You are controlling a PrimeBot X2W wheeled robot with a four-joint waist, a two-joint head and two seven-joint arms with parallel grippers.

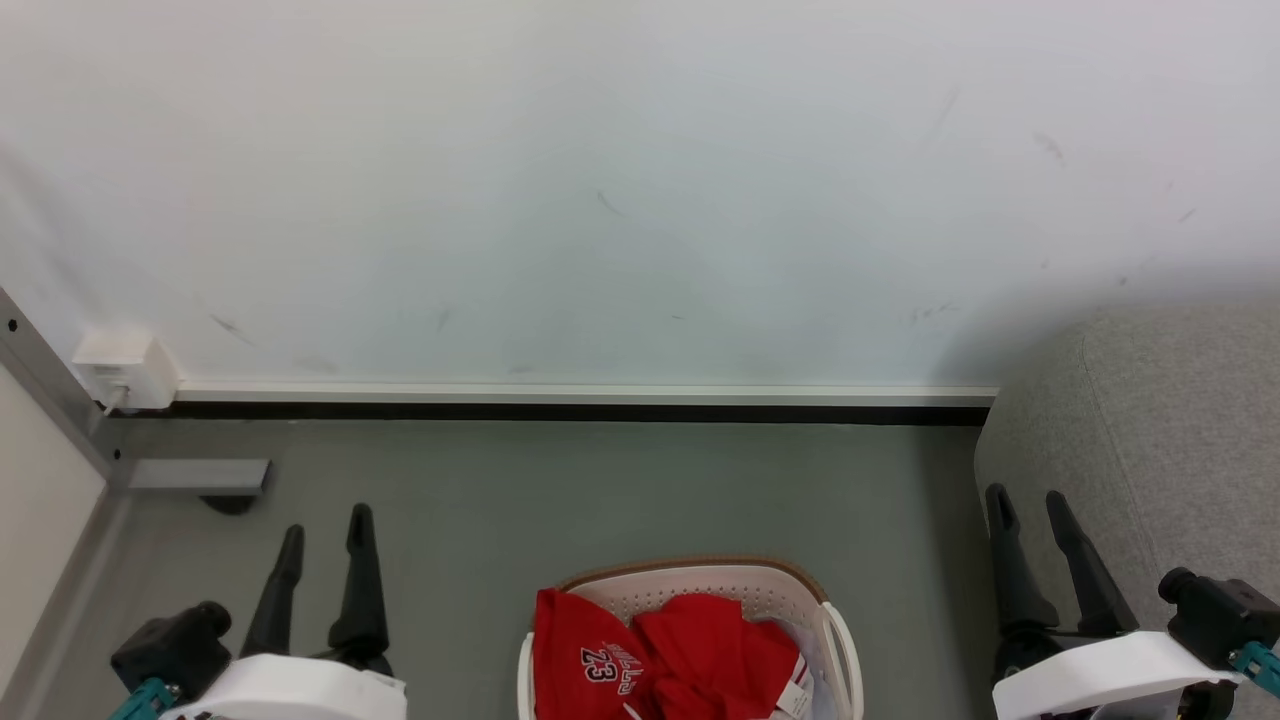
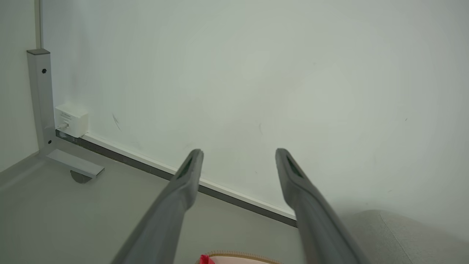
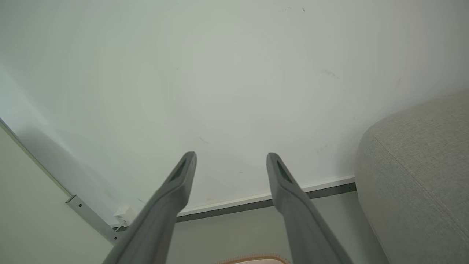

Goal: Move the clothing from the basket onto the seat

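You have both claws spread wide and empty. Your left gripper hovers over the grey floor, and your right gripper hangs by the rounded edge of the light grey sofa, which stands on your right against the white wall. Between the two grippers stands the white laundry basket with its brown rim. The red jersey lies crumpled inside it, white "23" facing up. The basket's near part is cut off, so you can't tell how much fabric it holds.
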